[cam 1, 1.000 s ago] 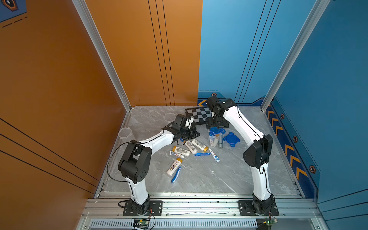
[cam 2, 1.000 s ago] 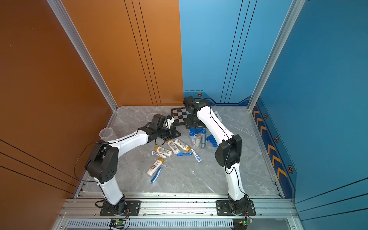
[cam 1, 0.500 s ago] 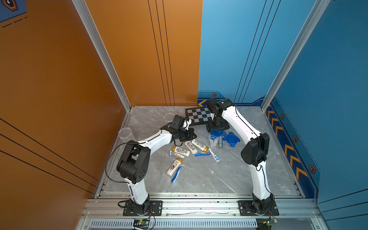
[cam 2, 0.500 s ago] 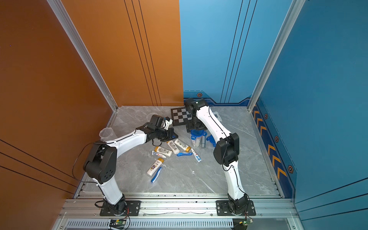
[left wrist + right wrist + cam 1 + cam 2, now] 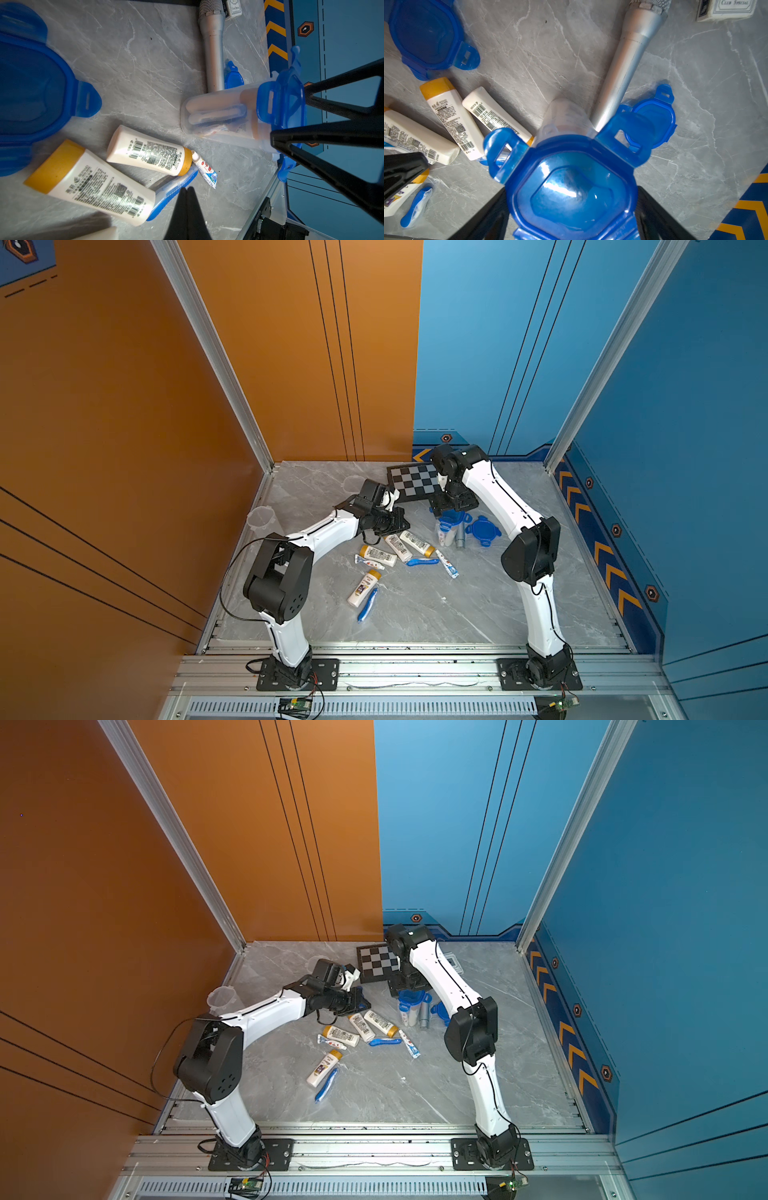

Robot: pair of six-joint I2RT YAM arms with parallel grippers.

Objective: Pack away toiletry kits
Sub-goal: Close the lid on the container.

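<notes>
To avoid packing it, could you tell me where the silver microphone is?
In a top view the silver microphone lies right of centre, between the lidded cup and a loose blue lid.

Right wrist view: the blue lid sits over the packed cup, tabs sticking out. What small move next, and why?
Probably press the blue lid straight down onto the cup before letting go. The right pincer flanks it on both sides, seemingly gripping it, and the tabs flare outward, unlatched, so it looks not fully seated.
</notes>
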